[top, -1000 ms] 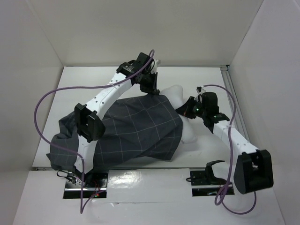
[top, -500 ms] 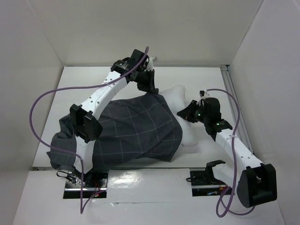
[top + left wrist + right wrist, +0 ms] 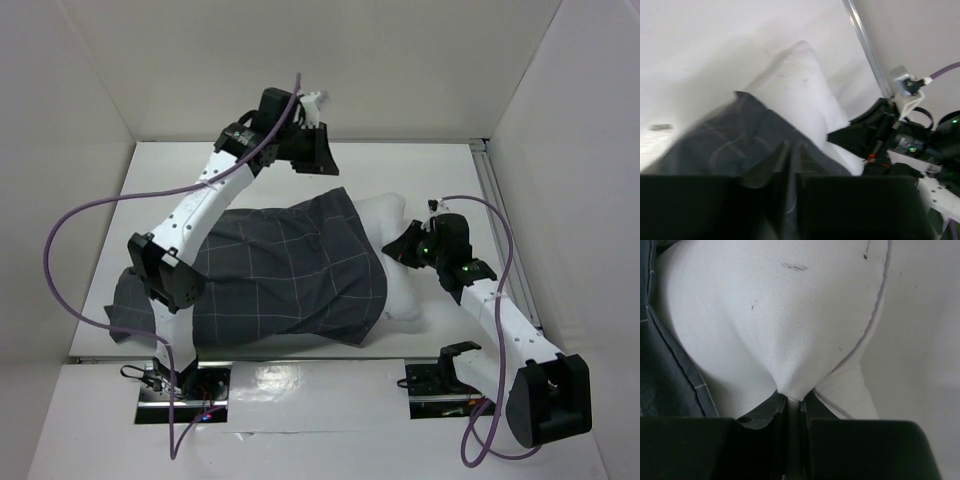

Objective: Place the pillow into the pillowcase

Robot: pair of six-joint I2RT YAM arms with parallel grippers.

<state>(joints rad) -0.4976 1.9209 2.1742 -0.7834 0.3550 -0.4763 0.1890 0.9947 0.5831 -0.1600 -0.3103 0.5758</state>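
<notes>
The white pillow [image 3: 384, 212] lies on the table with most of it inside the dark checked pillowcase [image 3: 290, 270]; only its right end sticks out. My left gripper [image 3: 315, 165] is raised at the back and is nearly shut above the pillowcase's upper open edge, with nothing between its fingers [image 3: 792, 150]. My right gripper [image 3: 402, 245] is shut on a fold of the pillow's exposed end [image 3: 780, 315], with white cloth drawn into its fingers [image 3: 794, 402]. The pillowcase hem [image 3: 665, 370] runs along the left of that view.
White walls enclose the table on three sides. A metal rail [image 3: 500, 225] runs along the right edge. Purple cables loop from both arms [image 3: 70, 250]. A black bracket [image 3: 445, 372] sits on the near shelf. The right arm shows in the left wrist view [image 3: 900, 140].
My left arm has swung up and back, away from the pillowcase edge. The pillowcase has hardly moved. My right gripper has drawn slightly right with the pillow end.
</notes>
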